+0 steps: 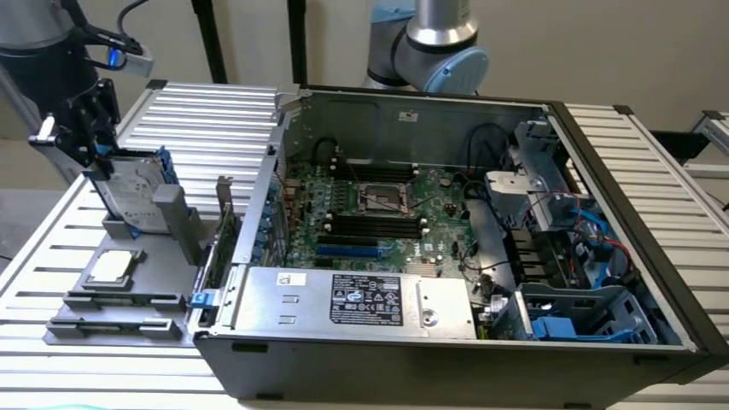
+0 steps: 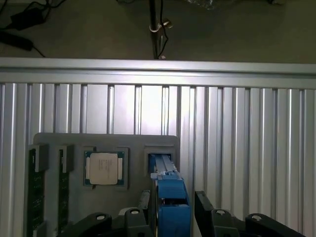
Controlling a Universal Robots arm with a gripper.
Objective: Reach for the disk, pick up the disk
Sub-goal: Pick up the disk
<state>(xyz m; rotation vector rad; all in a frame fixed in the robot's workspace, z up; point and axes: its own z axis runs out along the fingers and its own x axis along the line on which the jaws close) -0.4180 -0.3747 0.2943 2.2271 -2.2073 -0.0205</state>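
Disk (image 1: 137, 192) stands on edge in a slot of a grey holder tray (image 1: 68, 331), at the exterior view's left, beside the open computer case (image 1: 456, 369). Its lower part is sunk in the slot and hidden. The silver face with its label tilts slightly, and the blue bracket runs along the edge. In the wrist view the disk (image 2: 172, 197) shows edge-on as a blue strip, with the label face out of sight. End effector (image 1: 101, 162) hangs over the top of the disk with its jaws close around it. In the wrist view the end effector (image 2: 173, 210) has one of its dark fingers (image 2: 203, 205) on each side of the blue edge, with a sliver of gap on one side. Contact on the other side is hard to make out. Its body is cut off by the frame edge. The holder tray (image 2: 74, 140) also carries a square silver chip (image 2: 104, 168) in its own recess just beside the disk's slot, seen again in the exterior view (image 1: 111, 266). Two dark memory sticks (image 2: 34, 197) lie in slots further along, partly cut off. The tray rests on a slatted metal surface (image 1: 205, 111). The case holds a green motherboard (image 1: 376, 213), a silver power supply (image 1: 341, 299) and a blue drive cage (image 1: 581, 316). Wiring near the cage is tangled and hard to read.
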